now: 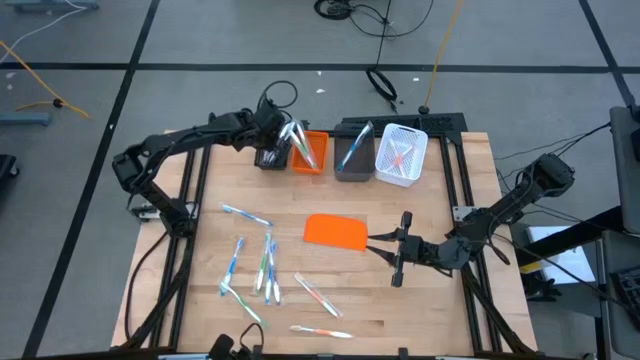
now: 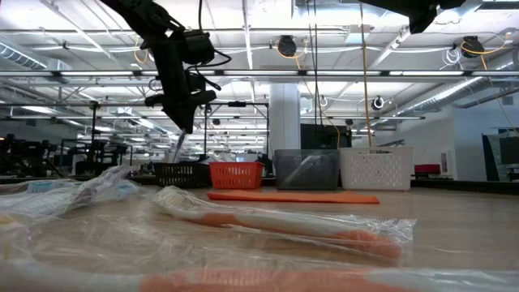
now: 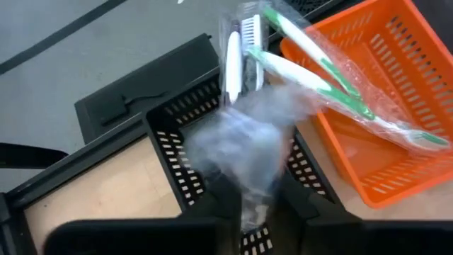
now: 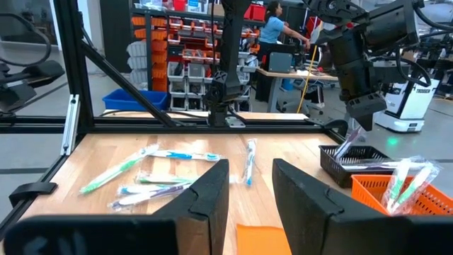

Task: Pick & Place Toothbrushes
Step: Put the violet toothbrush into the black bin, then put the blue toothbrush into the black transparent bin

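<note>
The left gripper [image 1: 276, 146] hangs over the small black slatted plastic bin [image 1: 270, 156] at the far edge of the table, its jaws narrow around a crumpled clear wrapper [image 3: 241, 152] holding a white toothbrush [image 3: 232, 64]; the brush stands nearly upright with its lower end down in the bin. Whether the jaws press the wrapper firmly cannot be told.

Just beside the black bin sits an orange slatted plastic bin [image 1: 312, 156], with green-and-white wrapped toothbrushes [image 3: 333, 81] leaning across its rim. Next along the same row come a grey plastic bin [image 1: 353, 160] with one slim brush propped in it, then a white lattice plastic bin [image 1: 402, 157] with orange-red brushes inside.

The right gripper [image 1: 392, 249] is held well above the table near the right side, its jaws partly open and holding nothing, pointing out over the flat orange sheet [image 1: 335, 232].

On the wooden table [image 1: 440, 310], the remaining loose toothbrushes [image 1: 262, 265] lie scattered across the near left part: blue and green ones in a cluster, and orange-red ones [image 1: 316, 294] closer to the front edge, all well apart from both grippers. In the low view a wrapped orange-red brush [image 2: 284, 223] lies closest to the camera.

In the right wrist view, a person [image 4: 274, 32] stands in the room beyond.
</note>
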